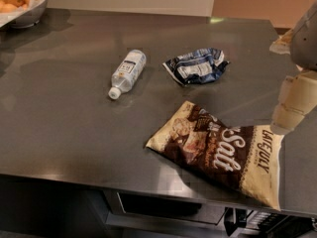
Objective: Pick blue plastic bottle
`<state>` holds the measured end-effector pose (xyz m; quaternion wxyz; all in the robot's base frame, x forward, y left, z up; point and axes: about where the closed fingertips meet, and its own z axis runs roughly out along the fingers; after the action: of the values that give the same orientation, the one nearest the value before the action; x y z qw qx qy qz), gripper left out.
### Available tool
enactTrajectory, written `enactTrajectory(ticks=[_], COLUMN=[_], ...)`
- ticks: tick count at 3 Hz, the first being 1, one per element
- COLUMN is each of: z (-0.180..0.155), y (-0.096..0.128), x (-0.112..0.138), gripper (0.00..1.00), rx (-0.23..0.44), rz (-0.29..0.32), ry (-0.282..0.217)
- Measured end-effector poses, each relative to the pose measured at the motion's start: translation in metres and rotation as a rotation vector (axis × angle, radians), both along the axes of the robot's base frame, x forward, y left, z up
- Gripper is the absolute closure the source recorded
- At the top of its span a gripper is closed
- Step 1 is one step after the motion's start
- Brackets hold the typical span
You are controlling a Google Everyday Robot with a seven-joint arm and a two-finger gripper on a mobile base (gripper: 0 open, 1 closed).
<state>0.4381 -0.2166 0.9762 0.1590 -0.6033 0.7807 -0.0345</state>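
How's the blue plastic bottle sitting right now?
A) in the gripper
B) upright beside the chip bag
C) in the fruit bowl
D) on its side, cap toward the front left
D: the blue plastic bottle lies on its side on the counter, white cap pointing front-left; the gripper is at the right edge, apart from it.

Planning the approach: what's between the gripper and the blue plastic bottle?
Camera view: the crumpled wrapper lies between gripper and blue plastic bottle, chip bag nearer.

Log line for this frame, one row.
phase: pre-grasp | pincer: right edge, near chip bag | blue plastic bottle: lying on counter, untouched
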Motion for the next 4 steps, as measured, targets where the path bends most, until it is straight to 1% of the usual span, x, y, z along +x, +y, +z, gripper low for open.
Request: enactTrajectory(ticks=[1,2,3,4], z=[0.0,0.003,0.003,-0.002], y=[0.0,0.003,0.017,0.04], x=[0.0,0.006,0.028,0.062], gripper=[0.0,0.0,0.0,0.0], rx=[0.0,0.004,0.026,0.068], rz=[0.0,0.02,0.087,0.192], ry=[0.0,-0.017,-0.039,-0.055])
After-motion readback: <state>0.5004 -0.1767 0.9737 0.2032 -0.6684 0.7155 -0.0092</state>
